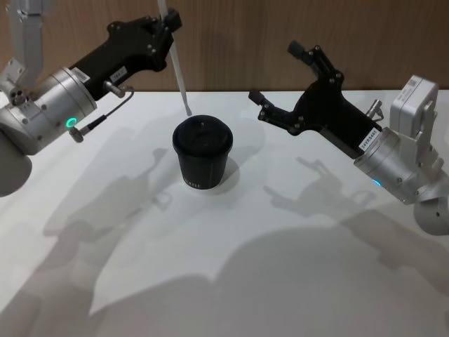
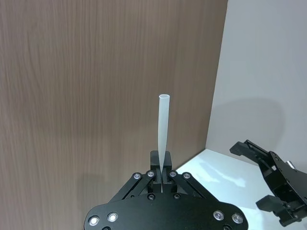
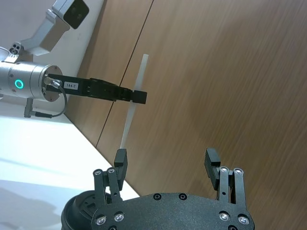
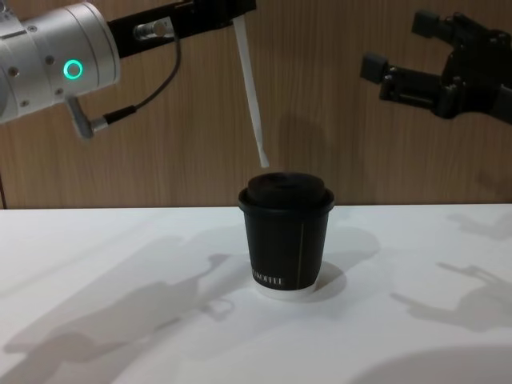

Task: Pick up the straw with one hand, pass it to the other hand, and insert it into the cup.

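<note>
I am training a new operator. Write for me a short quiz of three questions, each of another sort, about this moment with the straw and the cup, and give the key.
1. True or false: the straw already stands inside the cup.
2. Which gripper holds the straw? A) left gripper B) right gripper C) neither
3. Fill in: the right gripper's fingers are ____.

Key:
1. False. In the chest view the straw's lower end hangs just above the lid, tilted.
2. A. The left gripper's fingers are shut on the straw.
3. Open, and holding nothing, up to the right of the cup.
</note>
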